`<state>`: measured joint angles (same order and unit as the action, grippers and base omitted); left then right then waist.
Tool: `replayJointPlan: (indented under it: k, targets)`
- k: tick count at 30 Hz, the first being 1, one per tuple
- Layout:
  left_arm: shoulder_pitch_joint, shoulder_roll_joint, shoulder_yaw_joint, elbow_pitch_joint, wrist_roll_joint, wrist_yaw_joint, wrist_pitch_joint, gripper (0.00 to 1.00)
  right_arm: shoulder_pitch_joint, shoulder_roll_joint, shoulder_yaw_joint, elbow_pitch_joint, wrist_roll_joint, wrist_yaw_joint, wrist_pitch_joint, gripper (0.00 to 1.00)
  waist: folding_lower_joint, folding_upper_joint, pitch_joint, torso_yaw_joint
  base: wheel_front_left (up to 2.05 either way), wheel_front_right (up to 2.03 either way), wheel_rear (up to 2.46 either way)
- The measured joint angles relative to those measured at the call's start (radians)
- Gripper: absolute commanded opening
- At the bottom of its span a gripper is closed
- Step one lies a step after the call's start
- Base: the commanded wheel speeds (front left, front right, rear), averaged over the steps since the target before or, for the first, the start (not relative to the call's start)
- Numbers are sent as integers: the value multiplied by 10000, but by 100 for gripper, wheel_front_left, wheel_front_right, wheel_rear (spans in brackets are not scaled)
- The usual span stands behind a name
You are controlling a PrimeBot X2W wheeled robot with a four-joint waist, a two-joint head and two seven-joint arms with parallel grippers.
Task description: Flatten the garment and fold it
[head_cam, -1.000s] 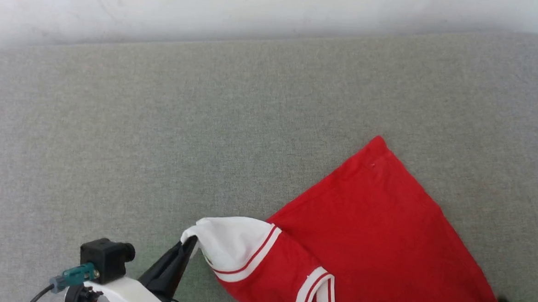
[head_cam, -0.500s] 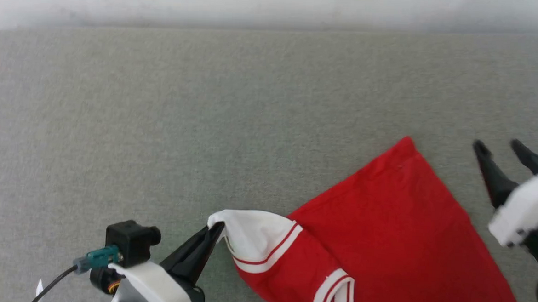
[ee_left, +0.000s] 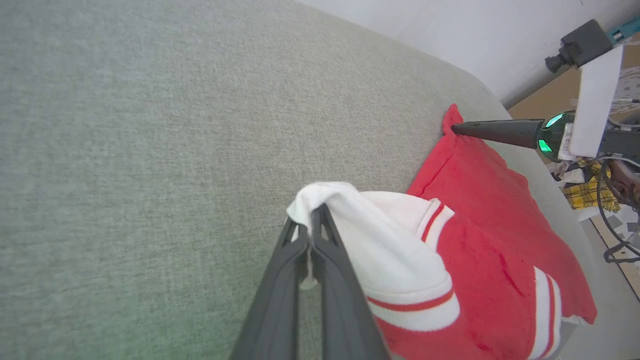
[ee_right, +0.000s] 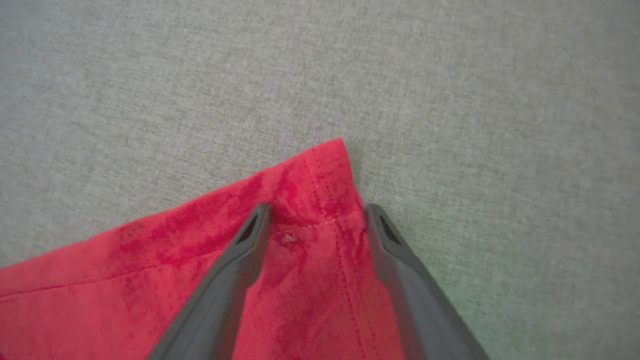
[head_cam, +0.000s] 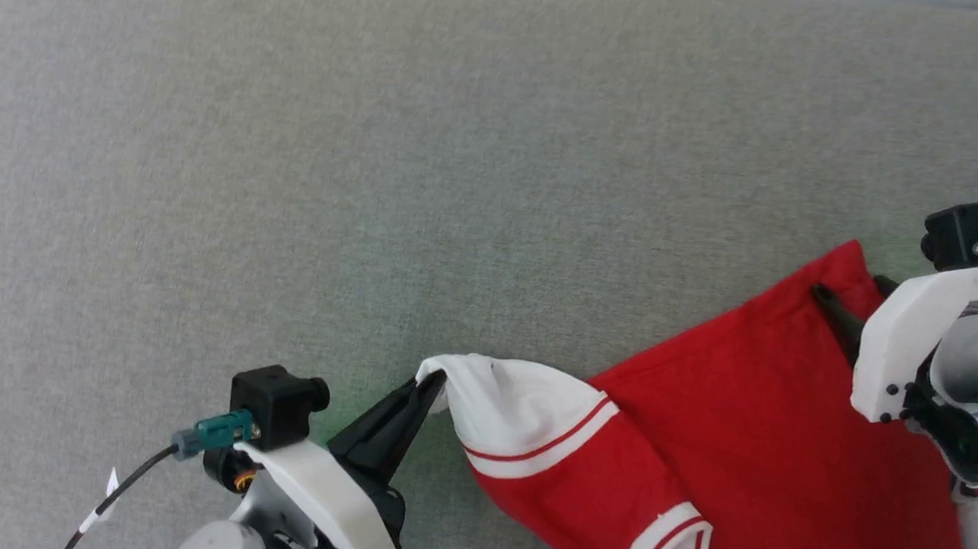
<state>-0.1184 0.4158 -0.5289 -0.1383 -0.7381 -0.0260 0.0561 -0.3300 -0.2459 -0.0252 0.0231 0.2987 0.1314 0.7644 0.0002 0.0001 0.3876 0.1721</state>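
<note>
Garment: red jersey [head_cam: 741, 422], white striped sleeves, bunched on grey fabric tabletop [head_cam: 377, 177].
Left gripper [head_cam: 429, 384]: we pinch the sleeve tip [ee_left: 320, 197] tight.
Right gripper [ee_right: 317, 210]: open astride hem corner [ee_right: 327, 165].
Risk: shallow bite, corner slips.

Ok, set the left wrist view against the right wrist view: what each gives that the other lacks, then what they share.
Left wrist view: the left claw shut on the garment by its white sleeve, striped trim, the right claw side-on. Right wrist view: that claw's open fingers straddling a stitched red corner. Shared: the garment on the grey surface.
</note>
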Motion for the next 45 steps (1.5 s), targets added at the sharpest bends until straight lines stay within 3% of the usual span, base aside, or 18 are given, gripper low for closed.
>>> replayJointPlan:
  k: [3,5,6,7,14,24,28,34,39,45]
  targets:
    - [-152,-44,-6,86,2,-12,-52,0,-233,-138,50,50,6,0,-8,99,-2,0,251,134,0,0,0]
    - [-194,-54,-8,142,4,-46,-54,0,-403,-192,82,92,21,0,6,7,-2,1,401,188,0,0,0]
    - [-226,-61,-10,169,4,-79,-69,0,-475,-207,98,107,27,0,17,7,-2,0,467,207,0,0,0]
    - [-270,-69,-12,190,4,-82,-84,0,-520,-244,157,113,36,0,104,0,-2,0,523,219,0,0,0]
    - [-326,-38,77,286,-2,-84,-217,0,-597,-286,368,-17,299,0,-98,0,0,0,506,97,0,0,0]
    - [-1483,679,606,288,1101,-79,-832,0,-848,221,42,-412,339,0,-2247,0,-2,0,-448,-372,0,0,0]
    - [-2586,957,711,313,1722,-90,-855,0,-1431,412,-29,-428,360,0,-2892,0,-3,0,-979,-620,0,0,0]
    - [-5068,1406,784,685,2558,-462,-545,0,-2882,384,-31,-196,357,0,-3405,0,-3,0,-1818,-1014,0,0,0]
    - [-7394,1728,322,1732,3041,-882,33,0,-4559,374,50,600,159,0,-3427,0,-4,0,-2449,-1392,0,0,0]
    - [-9545,1820,-493,3657,2685,-976,754,0,-6193,570,401,2136,-257,0,-3429,0,-4,1,-2971,-1950,0,0,0]
